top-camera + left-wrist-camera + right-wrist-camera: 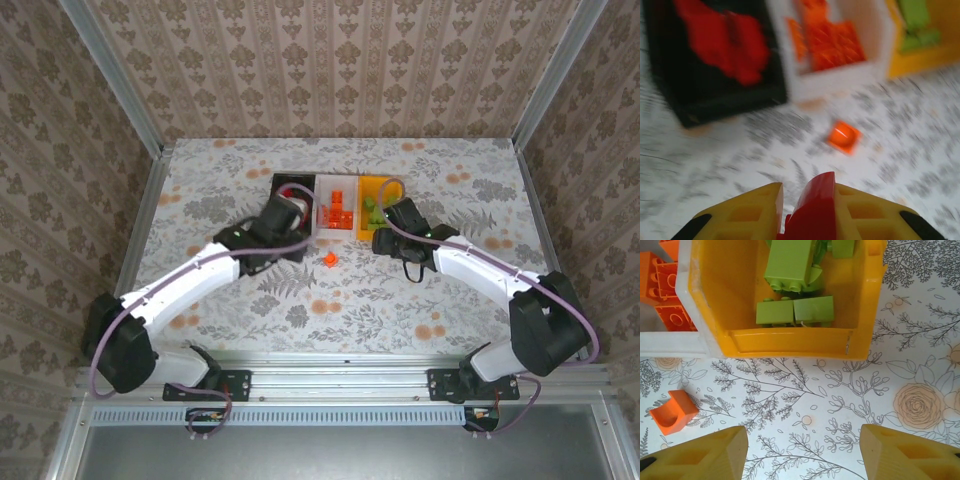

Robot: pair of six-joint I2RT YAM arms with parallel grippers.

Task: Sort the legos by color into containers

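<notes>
Bins [322, 205] in a row on the table [920, 340]: black bin [730, 107] with red bricks [725, 40], white bin [840, 82] with orange bricks [832, 40], yellow bin [790, 342] with green bricks [790, 265]. Pinches a red brick [815, 210] in the left gripper [807, 190] (blurry view). Holds the right gripper [802, 432] spread before the yellow bin. Loose orange brick [672, 412] on the table near the white bin.

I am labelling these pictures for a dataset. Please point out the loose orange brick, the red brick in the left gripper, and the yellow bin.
loose orange brick [674, 411]: right wrist view, its middle.
red brick [815, 205]: left wrist view, its near face.
yellow bin [790, 342]: right wrist view, its near wall.
</notes>
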